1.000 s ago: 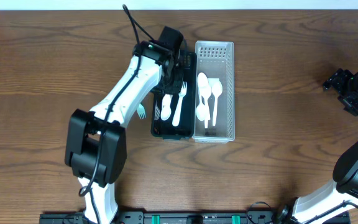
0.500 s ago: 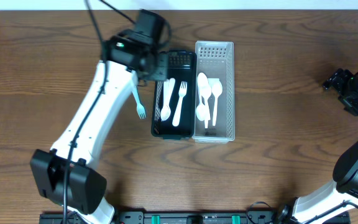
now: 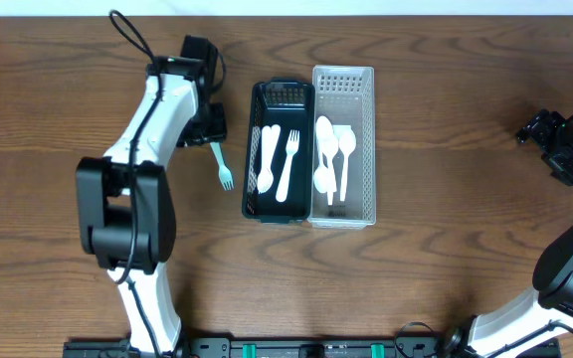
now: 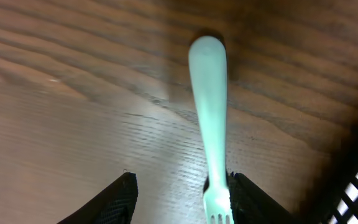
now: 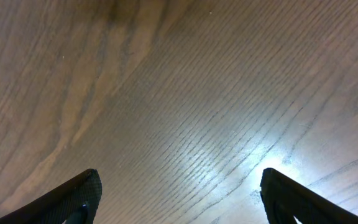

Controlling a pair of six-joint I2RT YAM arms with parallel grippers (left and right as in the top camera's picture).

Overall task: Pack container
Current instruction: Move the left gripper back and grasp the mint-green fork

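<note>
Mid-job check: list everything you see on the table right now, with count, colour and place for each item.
Table: one, brown wood, under everything.
Black basket: one, black, mid-table, side by side with the white basket.
White basket: one, white, just right of the black basket.
White utensils: three, white, lying in the black basket; one is plainly a fork.
White spoons: several, white, in the white basket; the exact count is hard to tell.
Teal fork: one, pale teal, flat on the table left of the black basket.
Left gripper: one, black, open, over the teal fork's handle.
Right gripper: one, black, open, over bare wood at the far right.
</note>
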